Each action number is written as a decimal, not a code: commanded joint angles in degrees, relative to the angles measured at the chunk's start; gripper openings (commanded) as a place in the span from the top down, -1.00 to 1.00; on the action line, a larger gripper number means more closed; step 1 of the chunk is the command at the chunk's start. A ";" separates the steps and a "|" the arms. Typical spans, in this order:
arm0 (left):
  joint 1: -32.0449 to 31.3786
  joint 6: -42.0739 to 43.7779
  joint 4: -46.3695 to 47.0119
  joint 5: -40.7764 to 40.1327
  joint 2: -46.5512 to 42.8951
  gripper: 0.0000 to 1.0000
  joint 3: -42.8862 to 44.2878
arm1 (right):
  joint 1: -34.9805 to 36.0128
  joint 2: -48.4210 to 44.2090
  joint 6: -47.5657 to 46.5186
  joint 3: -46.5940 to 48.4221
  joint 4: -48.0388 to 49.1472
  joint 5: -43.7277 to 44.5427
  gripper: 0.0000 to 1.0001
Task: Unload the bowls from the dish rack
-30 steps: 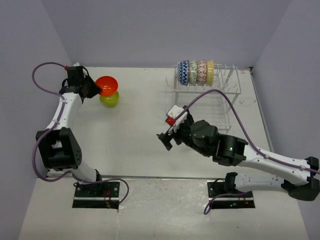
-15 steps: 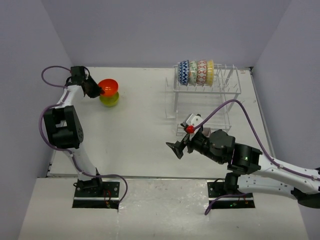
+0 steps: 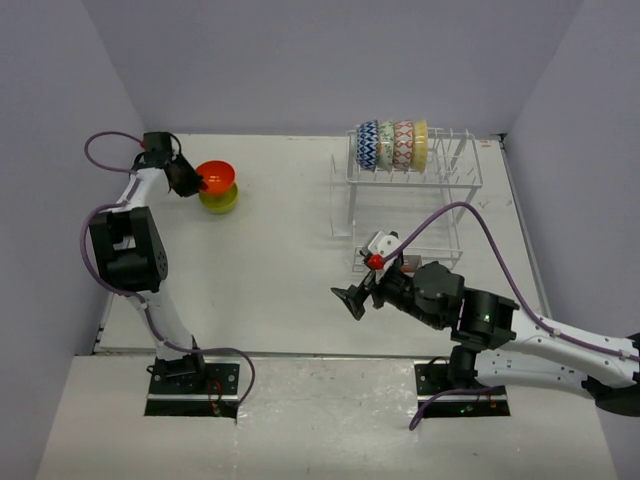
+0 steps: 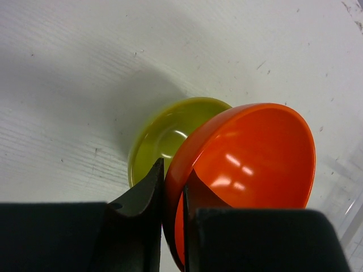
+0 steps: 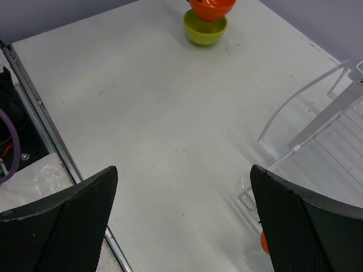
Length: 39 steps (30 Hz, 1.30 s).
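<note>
A matte, off-white bench (image 3: 280,260) with faint scuffs fills the scene. On its far right stands the dish rack (image 3: 455,160), thin white wire in two tiers with a slotted top row.

The right end effector (image 3: 352,300) hangs above the bench just in front of the rack, its dark, textured fingers spread wide with nothing between them. The left end effector (image 3: 195,180), at the far left, is clenched on the rim of the orange bowl (image 3: 216,174), one finger inside and one outside.

By the look of it, two of six bowls are out and four are left to unload. Those four stand on edge, pressed together, at the left end of the top row: blue-white zigzag bowl (image 3: 368,146), green-white patterned bowl (image 3: 385,146), red-pink patterned bowl (image 3: 403,146), pale yellow bowl (image 3: 421,145).

The orange bowl is smooth, glossy and round, tilted over the lime-green bowl (image 3: 219,198), which sits upright on the bench. Whether the two touch cannot be told.
</note>
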 commanded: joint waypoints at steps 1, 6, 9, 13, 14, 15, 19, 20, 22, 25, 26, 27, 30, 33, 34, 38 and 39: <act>0.26 0.97 1.24 0.02 -0.28 0.94 1.92 | -0.05 -0.89 0.01 -0.61 2.99 -0.49 -0.98; 0.18 1.32 0.54 0.11 0.51 0.94 2.26 | -0.05 -1.15 0.01 -1.14 3.08 -0.57 -0.98; 0.09 1.24 0.37 -0.07 0.25 0.89 2.35 | -0.14 -1.42 0.01 -1.40 3.25 -0.49 -0.98; -0.09 1.15 0.37 -0.25 0.42 0.85 2.27 | -0.14 -1.77 0.01 -1.84 3.69 -0.31 -0.98; -0.09 1.15 0.19 -0.25 0.60 0.86 2.35 | -0.14 -1.77 0.01 -2.02 3.78 -0.31 -0.98; -0.09 1.15 0.19 -0.33 0.69 0.86 2.35 | -0.06 -1.95 0.01 -2.11 3.87 -0.40 -0.98; -0.18 1.32 -0.33 -0.60 0.95 0.81 2.53 | -0.06 -2.12 0.01 -2.46 3.96 -0.49 -0.98; -0.26 1.32 -0.60 -0.77 1.04 0.81 2.70 | -0.14 -2.30 0.01 -2.55 3.96 -0.40 -0.98; -0.35 1.50 -0.95 -1.04 1.04 0.81 2.88 | -0.14 -2.47 0.01 -2.72 4.13 -0.48 -0.98; -0.70 1.85 -1.21 -1.47 1.04 0.79 2.97 | -0.14 -2.91 0.01 -2.90 4.22 -0.57 -0.98; -0.70 1.94 -1.48 -1.65 1.30 0.79 3.14 | -0.14 -3.00 0.01 -3.07 4.13 -0.66 -0.98; -0.70 1.85 -1.65 -1.56 1.39 0.78 3.15 | -0.06 -3.18 0.01 -3.16 4.13 -0.57 -0.98; -1.05 1.85 -1.65 -1.39 1.30 0.75 3.23 | -0.06 -3.53 0.01 -3.43 4.40 -0.31 -0.97; -1.41 1.85 -2.01 -1.83 0.60 0.63 3.41 | -0.14 -3.97 0.01 -3.69 4.57 -0.40 -0.98; -1.41 1.85 -2.01 -1.83 0.51 0.63 3.41 | -0.14 -4.06 0.01 -3.69 4.66 -0.31 -0.98; -1.41 1.85 -2.71 -2.53 0.69 0.60 3.50 | -0.14 -3.88 0.01 -3.69 4.66 -0.48 -0.98; -1.41 1.94 -2.80 -2.44 0.95 0.60 3.50 | -0.06 -3.88 0.01 -3.69 4.75 -0.57 -0.98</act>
